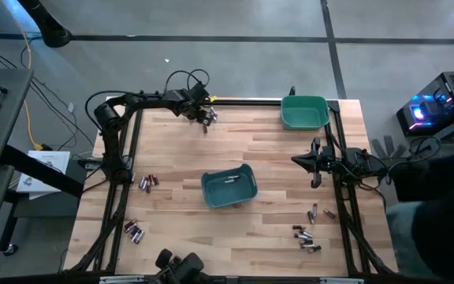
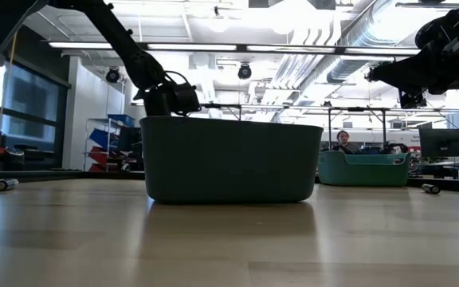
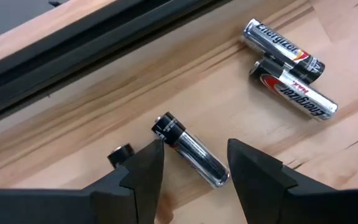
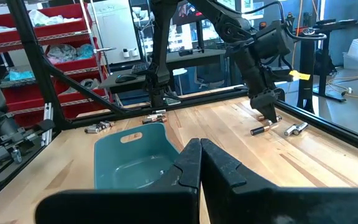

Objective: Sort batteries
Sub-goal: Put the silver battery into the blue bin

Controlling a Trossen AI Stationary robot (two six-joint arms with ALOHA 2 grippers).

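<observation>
We see the left gripper (image 3: 194, 168) low at the far-left part of the table (image 1: 274, 150), jaws spread on either side of one black-and-silver battery (image 3: 191, 149) lying flat on the wood, fingers (image 3: 145, 171) not visibly pressing it. A fourth cell (image 3: 120, 154) peeks out just beside the left finger, mostly hidden. Two more batteries (image 3: 291, 74) lie touching each other nearby, so we count four cells in the left wrist view.

The right gripper (image 4: 199, 163) hangs above the right side of the table, jaws pressed together, holding nothing.

Two teal bins: centre bin (image 1: 229, 187) with two batteries (image 1: 230, 180) inside, and the far-right corner bin (image 1: 304, 112).

Other loose clusters in the high view: left edge (image 1: 147, 183), near-left (image 1: 135, 231), near-right (image 1: 310, 234). Too small to count exactly.
</observation>
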